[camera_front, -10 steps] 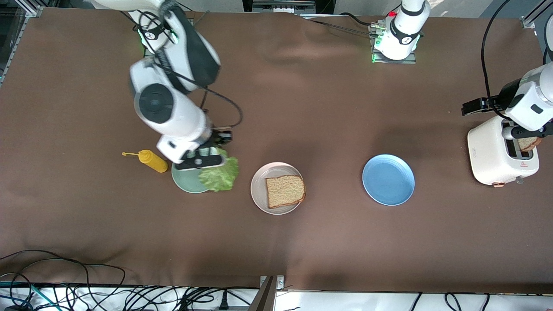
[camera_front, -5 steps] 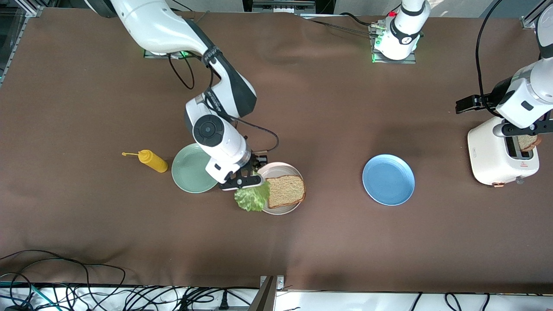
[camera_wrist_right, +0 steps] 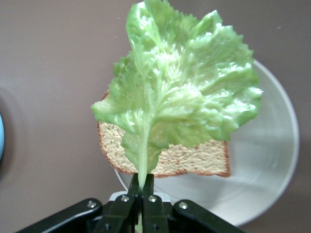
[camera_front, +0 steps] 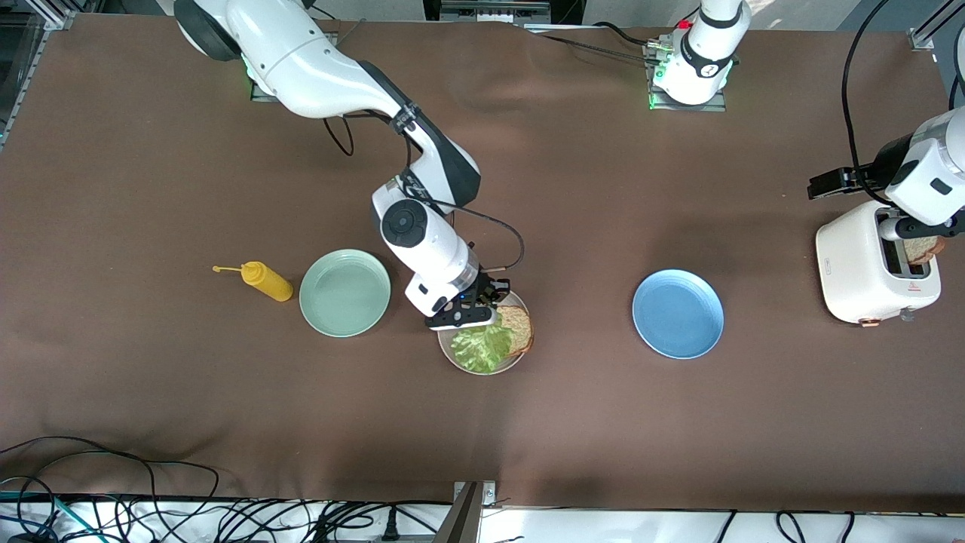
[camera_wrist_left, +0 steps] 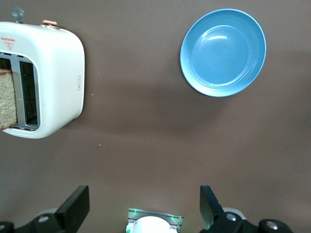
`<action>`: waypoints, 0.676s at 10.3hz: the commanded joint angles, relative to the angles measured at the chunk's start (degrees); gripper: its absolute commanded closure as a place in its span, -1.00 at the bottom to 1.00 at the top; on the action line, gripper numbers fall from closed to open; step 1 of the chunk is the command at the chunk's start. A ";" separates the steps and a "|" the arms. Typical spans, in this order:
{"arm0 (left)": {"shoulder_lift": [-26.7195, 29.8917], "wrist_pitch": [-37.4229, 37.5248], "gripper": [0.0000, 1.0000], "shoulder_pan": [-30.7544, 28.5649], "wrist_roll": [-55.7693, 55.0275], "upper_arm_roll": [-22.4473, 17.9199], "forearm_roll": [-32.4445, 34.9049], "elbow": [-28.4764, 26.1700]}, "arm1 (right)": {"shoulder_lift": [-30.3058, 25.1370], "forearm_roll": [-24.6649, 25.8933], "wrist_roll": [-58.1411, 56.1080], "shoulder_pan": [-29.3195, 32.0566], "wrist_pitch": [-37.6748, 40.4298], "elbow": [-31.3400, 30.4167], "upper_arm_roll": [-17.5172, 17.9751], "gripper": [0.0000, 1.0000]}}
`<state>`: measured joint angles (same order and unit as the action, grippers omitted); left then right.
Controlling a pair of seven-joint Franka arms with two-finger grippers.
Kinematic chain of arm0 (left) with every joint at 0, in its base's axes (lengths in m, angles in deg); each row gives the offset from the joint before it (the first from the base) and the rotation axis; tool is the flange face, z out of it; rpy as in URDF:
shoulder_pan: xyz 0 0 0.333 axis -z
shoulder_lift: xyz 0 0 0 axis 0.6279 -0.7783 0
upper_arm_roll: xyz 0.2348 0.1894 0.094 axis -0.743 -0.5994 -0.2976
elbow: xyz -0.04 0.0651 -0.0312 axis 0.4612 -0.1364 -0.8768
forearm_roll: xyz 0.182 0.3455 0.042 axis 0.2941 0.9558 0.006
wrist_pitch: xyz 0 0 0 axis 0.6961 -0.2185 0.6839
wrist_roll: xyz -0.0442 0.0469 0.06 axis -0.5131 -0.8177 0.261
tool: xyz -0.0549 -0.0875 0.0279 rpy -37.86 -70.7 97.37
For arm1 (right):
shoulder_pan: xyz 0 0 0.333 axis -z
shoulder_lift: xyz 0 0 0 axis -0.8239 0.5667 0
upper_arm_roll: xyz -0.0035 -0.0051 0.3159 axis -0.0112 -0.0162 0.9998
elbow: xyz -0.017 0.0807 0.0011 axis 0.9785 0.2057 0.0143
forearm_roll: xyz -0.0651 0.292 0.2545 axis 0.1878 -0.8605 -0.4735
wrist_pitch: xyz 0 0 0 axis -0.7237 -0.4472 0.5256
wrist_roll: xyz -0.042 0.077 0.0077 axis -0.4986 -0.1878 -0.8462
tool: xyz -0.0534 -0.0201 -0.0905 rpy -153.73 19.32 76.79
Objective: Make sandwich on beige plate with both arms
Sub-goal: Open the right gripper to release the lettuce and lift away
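Right gripper (camera_wrist_right: 142,194): fingers (camera_wrist_right: 148,206) are pressed together on the stem of the lettuce leaf (camera_wrist_right: 180,97), which is held over the bread slice (camera_wrist_right: 194,160) on the beige plate (camera_wrist_right: 272,160). That plate (camera_front: 452,354) is set on the brown tabletop (camera_front: 565,422) between the mint green plate (camera_front: 345,292) and the blue plate (camera_front: 678,314); a yellow squeeze bottle (camera_front: 264,280) is laid beside the green one. Left gripper (camera_wrist_left: 144,209): fingers (camera_wrist_left: 75,208) are spread apart, empty, over the white toaster (camera_front: 859,275), in which a second slice (camera_wrist_left: 7,99) is seated.
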<state>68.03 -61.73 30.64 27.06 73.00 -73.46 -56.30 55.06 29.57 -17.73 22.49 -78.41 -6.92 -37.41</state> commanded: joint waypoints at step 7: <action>0.79 -0.07 -1.00 0.25 0.83 0.81 1.39 -0.94 | -4.17 0.43 7.11 0.29 19.31 4.03 -0.29 -1.00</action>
<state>68.02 -61.73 30.79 27.06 73.73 -73.46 -56.62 54.19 29.62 -10.30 22.42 -65.01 -3.52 -37.52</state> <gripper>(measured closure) 0.000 0.172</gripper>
